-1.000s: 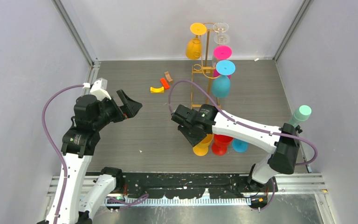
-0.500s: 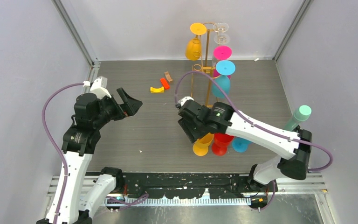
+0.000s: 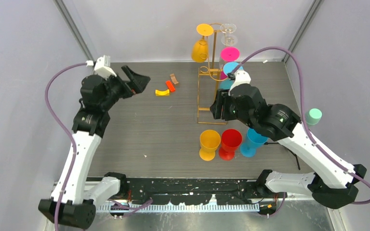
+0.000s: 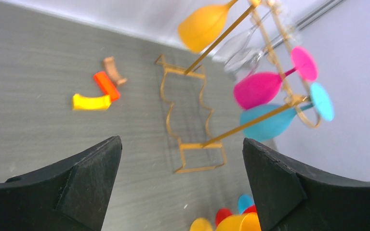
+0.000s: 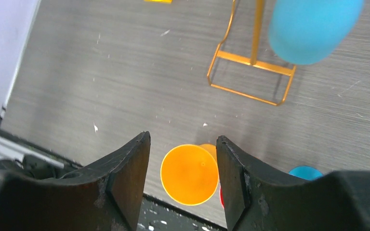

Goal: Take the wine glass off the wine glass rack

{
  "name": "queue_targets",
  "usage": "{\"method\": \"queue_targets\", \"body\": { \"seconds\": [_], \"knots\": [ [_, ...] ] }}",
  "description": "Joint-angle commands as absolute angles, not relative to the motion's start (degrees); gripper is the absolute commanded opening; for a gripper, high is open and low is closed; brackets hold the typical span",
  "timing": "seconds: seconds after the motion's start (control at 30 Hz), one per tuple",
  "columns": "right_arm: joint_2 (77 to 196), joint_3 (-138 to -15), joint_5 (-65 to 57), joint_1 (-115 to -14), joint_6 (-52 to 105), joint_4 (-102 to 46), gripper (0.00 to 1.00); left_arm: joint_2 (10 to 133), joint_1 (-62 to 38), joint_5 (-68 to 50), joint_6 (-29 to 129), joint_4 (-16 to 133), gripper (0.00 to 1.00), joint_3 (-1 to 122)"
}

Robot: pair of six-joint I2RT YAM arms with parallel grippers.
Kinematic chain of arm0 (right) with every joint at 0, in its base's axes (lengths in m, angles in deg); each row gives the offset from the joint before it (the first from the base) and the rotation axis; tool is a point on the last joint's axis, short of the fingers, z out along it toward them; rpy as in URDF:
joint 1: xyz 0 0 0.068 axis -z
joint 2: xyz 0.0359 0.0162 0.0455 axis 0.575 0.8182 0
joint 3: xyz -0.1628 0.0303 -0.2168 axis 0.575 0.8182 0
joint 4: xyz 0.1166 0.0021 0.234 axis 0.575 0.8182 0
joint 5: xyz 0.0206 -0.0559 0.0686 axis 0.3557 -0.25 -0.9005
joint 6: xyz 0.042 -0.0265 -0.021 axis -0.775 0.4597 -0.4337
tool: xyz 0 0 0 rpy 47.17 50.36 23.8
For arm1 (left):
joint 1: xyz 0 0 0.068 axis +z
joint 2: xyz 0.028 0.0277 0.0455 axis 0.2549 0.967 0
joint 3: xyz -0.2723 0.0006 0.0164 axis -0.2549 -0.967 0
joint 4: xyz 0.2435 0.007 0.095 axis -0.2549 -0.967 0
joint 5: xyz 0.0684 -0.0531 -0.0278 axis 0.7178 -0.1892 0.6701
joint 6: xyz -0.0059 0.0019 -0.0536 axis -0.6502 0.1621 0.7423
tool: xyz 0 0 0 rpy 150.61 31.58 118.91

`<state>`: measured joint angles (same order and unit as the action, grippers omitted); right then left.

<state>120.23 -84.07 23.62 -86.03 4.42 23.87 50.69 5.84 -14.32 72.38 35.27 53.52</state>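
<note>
The gold wire wine glass rack [image 3: 205, 79] stands at the back of the table. Yellow [image 3: 200, 49], clear [image 3: 229, 33], pink [image 3: 230, 54] and blue [image 3: 231, 70] wine glasses hang upside down from it. My right gripper [image 3: 216, 108] hovers beside the rack's base, open and empty. In the right wrist view the gripper [image 5: 182, 140] looks down on an orange glass [image 5: 190, 174] far below, with the hanging blue glass [image 5: 313, 29] above the rack base [image 5: 250, 77]. My left gripper [image 3: 139, 80] is open wide left of the rack [image 4: 192, 115], holding nothing.
Orange [image 3: 209, 143], red [image 3: 231, 142] and blue [image 3: 253, 141] glasses stand upright in a row near the front. Small yellow [image 3: 162, 92], orange [image 3: 170, 86] and brown [image 3: 174, 79] blocks lie left of the rack. A mint cylinder [image 3: 313, 116] sits by the right wall.
My right gripper opened off the orange glass, left it standing, and rose back toward the rack. My left arm shifted farther back, still open.
</note>
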Motion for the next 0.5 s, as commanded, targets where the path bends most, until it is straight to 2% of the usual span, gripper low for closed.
{"method": "queue_targets", "body": {
  "seconds": [0.0,0.23,0.37,0.47],
  "knots": [
    [117.26,-85.81,29.82,-84.44,0.38,18.67,0.58,58.12,5.89,-19.47,79.59,51.41,1.0,58.19],
    [113.76,-85.48,31.19,-84.07,0.14,18.31,0.58,75.29,3.69,-20.78,94.53,66.17,0.98,66.65],
    [112.09,-84.56,30.13,-84.13,-0.28,18.26,0.58,86.38,0.06,-19.08,97.51,66.56,0.96,77.07],
    [110.97,-83.92,29.67,-83.99,-0.82,18.3,0.58,94.06,-2.79,-18.09,98.61,65.42,0.99,85.09]
  ]
}}
